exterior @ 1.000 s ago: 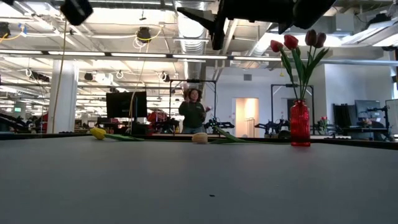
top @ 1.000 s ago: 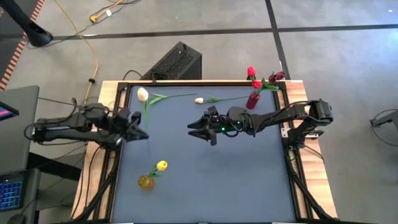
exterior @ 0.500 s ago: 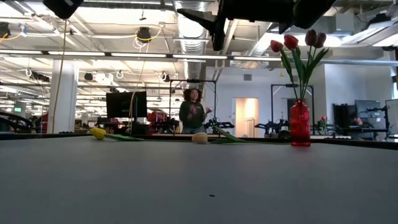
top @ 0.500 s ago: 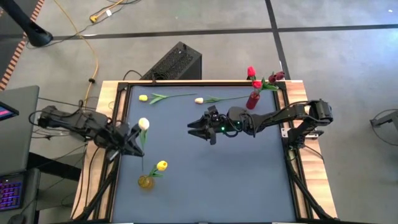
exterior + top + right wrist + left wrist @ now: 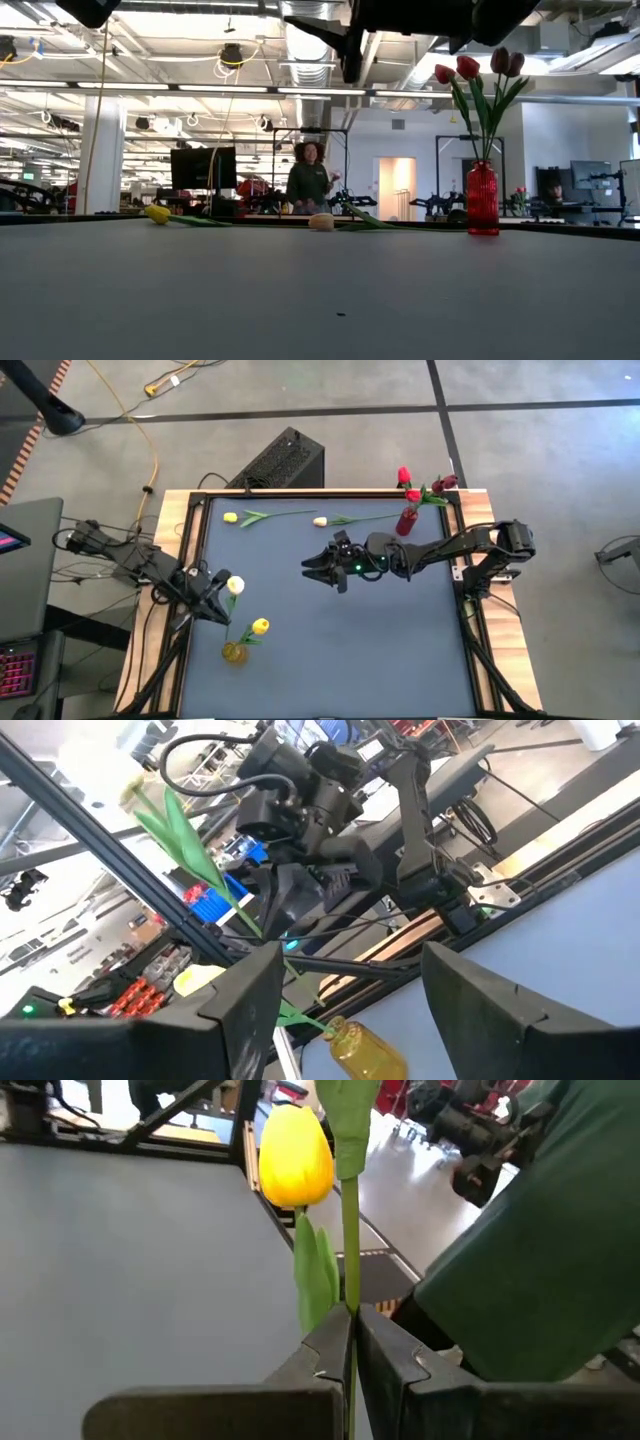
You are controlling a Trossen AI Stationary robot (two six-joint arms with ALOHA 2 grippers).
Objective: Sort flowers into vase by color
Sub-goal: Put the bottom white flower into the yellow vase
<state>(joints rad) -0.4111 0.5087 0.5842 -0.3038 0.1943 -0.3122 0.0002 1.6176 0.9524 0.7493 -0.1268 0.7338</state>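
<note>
You are in an open robotics lab: exposed ceiling ducts point(image 5: 300, 45) upper centre, monitors point(image 5: 203, 167) and further robot rigs point(image 5: 455, 165) behind the table point(image 5: 320, 290).

No legible text or labels.

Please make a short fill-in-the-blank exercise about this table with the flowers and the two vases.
1. The left hand is shut on the stem of a ____ tulip.
2. The red vase holds ____ tulips.
3. The yellow vase already holds one ____ tulip.
4. The right hand, above the middle of the table, is ____.

Missing words: white; red; yellow; open
</note>
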